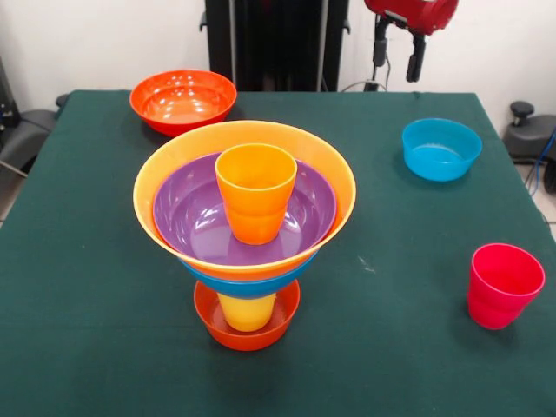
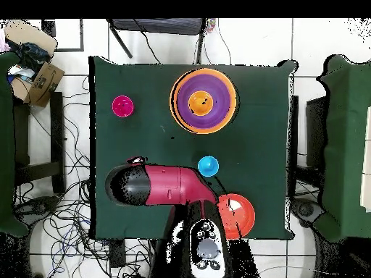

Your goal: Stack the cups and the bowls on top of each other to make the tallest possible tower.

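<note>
Farthest from me on the green table stands the tower, and it looks well along. A small red-orange bowl sits at the bottom with a yellow cup standing in it. Above that a blue bowl shows only as a rim, then the wide light orange bowl, then a purple bowl nested inside it. An orange cup stands upright in the purple bowl as the top piece.

Off to the side, well apart from the stack, a pinkish red cup waits alone. Nearer to me a small teal-blue bowl sits empty, and at the near edge a medium red-orange bowl does the same. So I judge four pieces remain to be added; a blue cup is visible too.

The gripper hangs high, drawn away from everything, carrying nothing. Its fingers are parted wide.
</note>
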### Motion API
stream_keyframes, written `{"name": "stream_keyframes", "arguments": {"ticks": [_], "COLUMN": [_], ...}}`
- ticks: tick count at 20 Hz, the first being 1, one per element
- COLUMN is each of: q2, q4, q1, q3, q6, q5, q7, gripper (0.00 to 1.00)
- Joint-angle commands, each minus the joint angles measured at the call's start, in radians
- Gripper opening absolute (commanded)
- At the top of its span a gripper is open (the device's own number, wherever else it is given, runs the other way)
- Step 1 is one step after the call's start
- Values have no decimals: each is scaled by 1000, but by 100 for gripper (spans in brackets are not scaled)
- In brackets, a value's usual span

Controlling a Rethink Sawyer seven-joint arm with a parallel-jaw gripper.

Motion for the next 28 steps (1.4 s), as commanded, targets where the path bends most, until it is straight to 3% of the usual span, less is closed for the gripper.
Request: {"name": "stream_keyframes", "arguments": {"ticks": [1, 4, 6, 9, 12, 17, 20, 28], "q2": [93, 63, 49, 67, 42, 47, 74, 152], "q4": [-7, -88, -97, -122, -248, -322, -352, -299], "q1": [116, 112, 110, 85, 119, 92, 82, 100], "q3": [-87, -83, -100, -91, -130, -90, -68, -61], "q6": [-91, 222, 211, 216, 380, 487, 488, 289], "q5": [67, 5, -33, -15, -45, -25, -15, -14], "q7": [291, 147, 71, 47, 67, 12, 4, 37], "gripper": [100, 100, 100, 100, 100, 100, 100, 100]}}
